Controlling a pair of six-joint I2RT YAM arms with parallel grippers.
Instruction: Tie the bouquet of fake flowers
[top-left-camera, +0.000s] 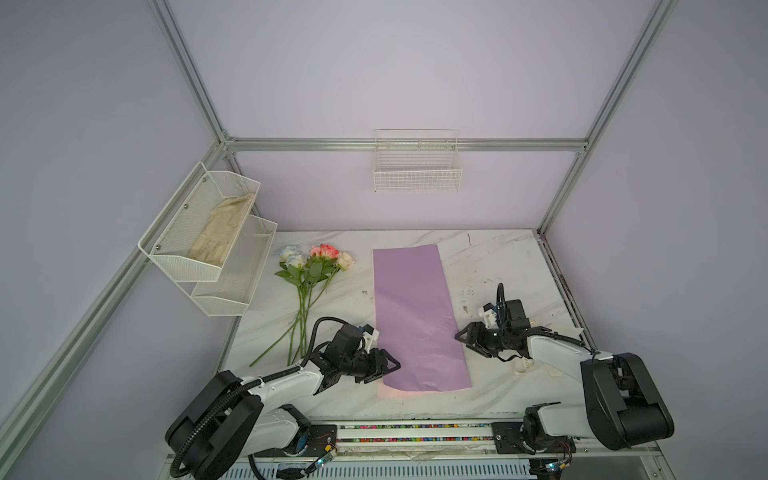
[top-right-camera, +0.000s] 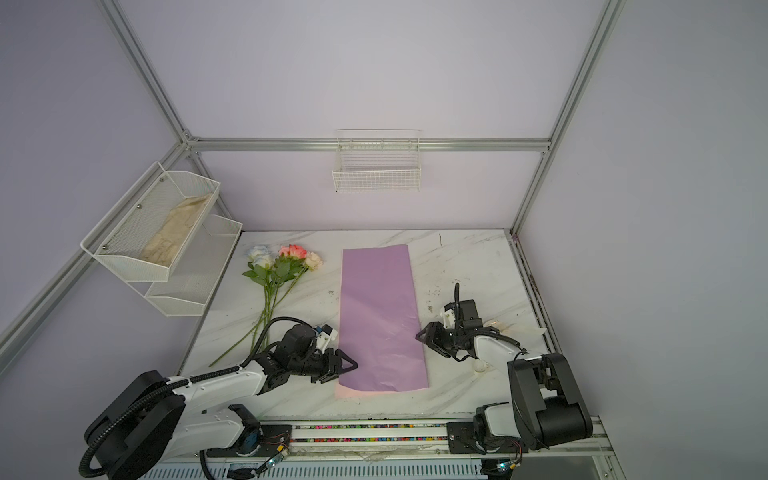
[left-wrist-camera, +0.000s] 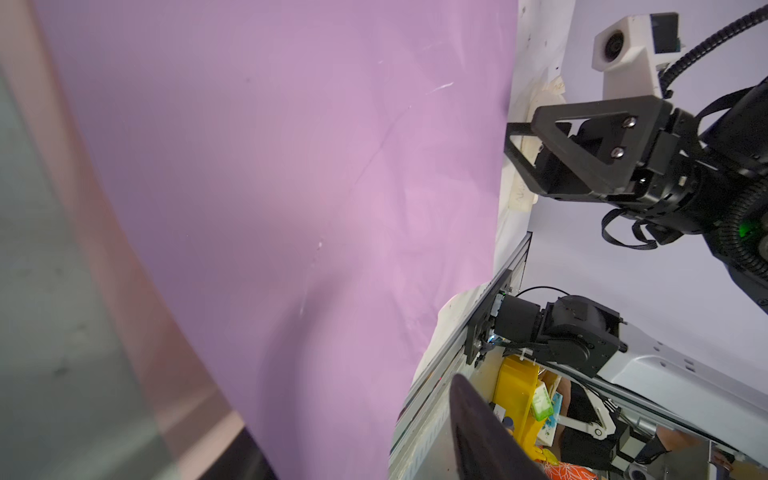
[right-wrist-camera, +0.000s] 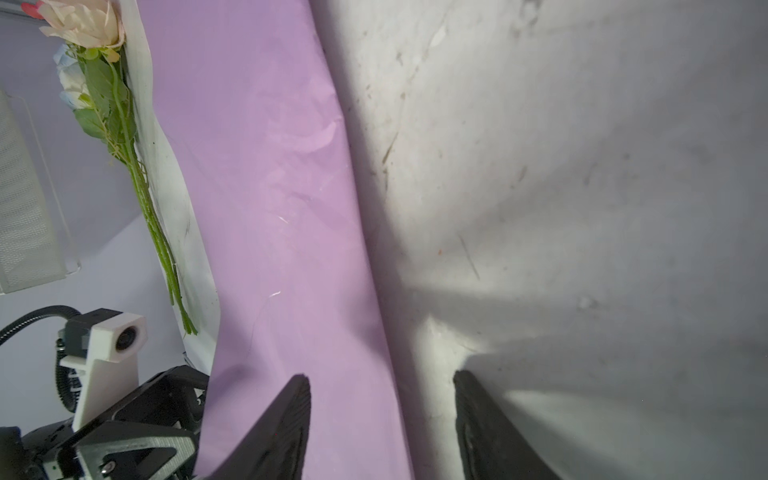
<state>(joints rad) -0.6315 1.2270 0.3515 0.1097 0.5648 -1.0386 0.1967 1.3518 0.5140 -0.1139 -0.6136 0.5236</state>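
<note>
Wrap paper (top-left-camera: 415, 316) lies flat, lilac creased rectangle, on marble-look table (top-left-camera: 498, 266); my right claw (right-wrist-camera: 380, 378) gapes wide astride its edge, left claw (top-left-camera: 388, 369) at opposite edge, grip unclear

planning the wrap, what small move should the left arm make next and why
Probably close the jaws of the left gripper on the left edge of the flat lilac wrap paper: they sit open there, and the artificial roses with green stems lie beside it, unwrapped.

Right gripper (right-wrist-camera: 379, 374) astride wrap paper (right-wrist-camera: 266, 166) edge (jaws apart), flowers (right-wrist-camera: 99, 79) beyond.
</note>
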